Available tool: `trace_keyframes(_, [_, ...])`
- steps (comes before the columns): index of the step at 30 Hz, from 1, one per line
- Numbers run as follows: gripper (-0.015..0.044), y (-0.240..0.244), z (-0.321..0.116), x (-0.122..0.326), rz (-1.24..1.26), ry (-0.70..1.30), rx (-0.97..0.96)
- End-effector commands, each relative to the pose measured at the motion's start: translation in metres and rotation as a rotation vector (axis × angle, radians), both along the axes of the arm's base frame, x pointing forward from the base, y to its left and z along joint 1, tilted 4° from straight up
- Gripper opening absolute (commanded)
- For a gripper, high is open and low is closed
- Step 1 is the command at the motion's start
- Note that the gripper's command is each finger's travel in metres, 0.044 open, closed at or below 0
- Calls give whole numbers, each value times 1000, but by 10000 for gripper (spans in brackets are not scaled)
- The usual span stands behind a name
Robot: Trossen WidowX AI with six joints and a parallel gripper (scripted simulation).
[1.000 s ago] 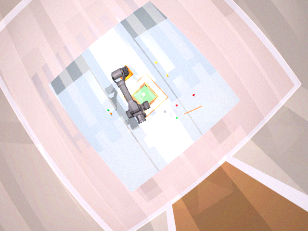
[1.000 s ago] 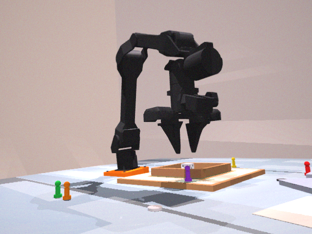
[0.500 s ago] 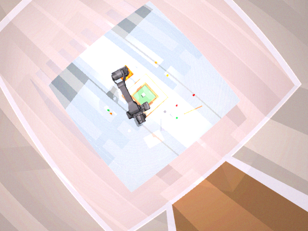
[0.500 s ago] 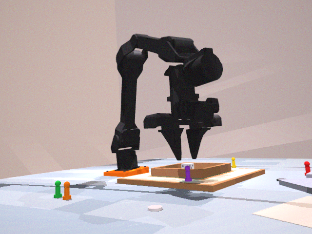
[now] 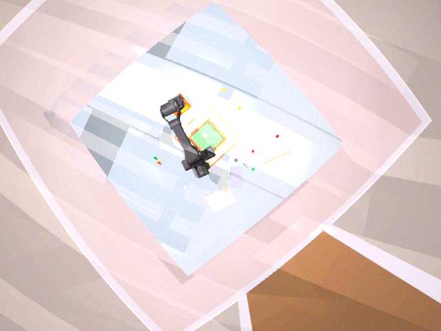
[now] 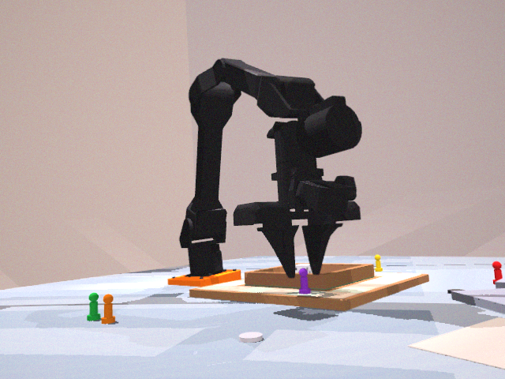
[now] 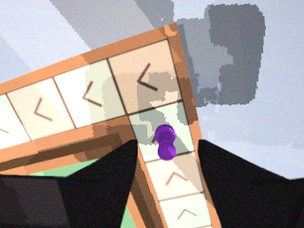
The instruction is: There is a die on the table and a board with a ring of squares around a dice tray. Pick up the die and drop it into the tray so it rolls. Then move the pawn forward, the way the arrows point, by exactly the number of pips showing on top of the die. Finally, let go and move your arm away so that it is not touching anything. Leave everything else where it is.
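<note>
The purple pawn [image 6: 303, 282] [image 7: 165, 134] stands on the board [image 5: 233, 139] [image 6: 245, 298] [image 7: 183, 71], on the square beside a corner square. My gripper [image 6: 303, 275] [image 7: 167, 145] is open and points down, with one finger on each side of the pawn. Gaps show between the pawn and both fingers in the wrist view. The white die [image 5: 205, 135] lies in the green-floored tray [image 5: 213, 138] [image 6: 346, 279]; its top pips cannot be read. The pawn is hidden under the arm in the top view.
A green pawn [image 5: 155, 157] [image 6: 93, 308] and an orange pawn [image 5: 159, 163] [image 6: 107, 309] stand left of the board. A white disc [image 5: 185, 187] [image 6: 250, 337] lies in front. A red pawn [image 5: 253, 151], a grey disc [image 5: 236, 159] and a stick [image 5: 276, 157] are to the right.
</note>
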State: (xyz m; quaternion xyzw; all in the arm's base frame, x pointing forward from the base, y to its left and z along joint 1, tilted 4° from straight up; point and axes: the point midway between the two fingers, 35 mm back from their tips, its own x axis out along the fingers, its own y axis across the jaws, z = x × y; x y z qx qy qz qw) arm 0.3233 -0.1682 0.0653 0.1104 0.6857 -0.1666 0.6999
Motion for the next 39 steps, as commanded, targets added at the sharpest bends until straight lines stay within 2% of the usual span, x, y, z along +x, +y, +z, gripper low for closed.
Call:
trace_keyframes(1, [200, 1, -8, 0, 6, 3, 7])
trace_keyframes(7, [200, 0, -15, -1, 6, 3, 7])
trace_keyframes(12, [69, 0, -15, -1, 6, 3, 7])
trace_keyframes(22, [0, 0, -15, -1, 6, 3, 7])
trace_keyframes(39, [0, 4, 61, 8, 6, 2, 7])
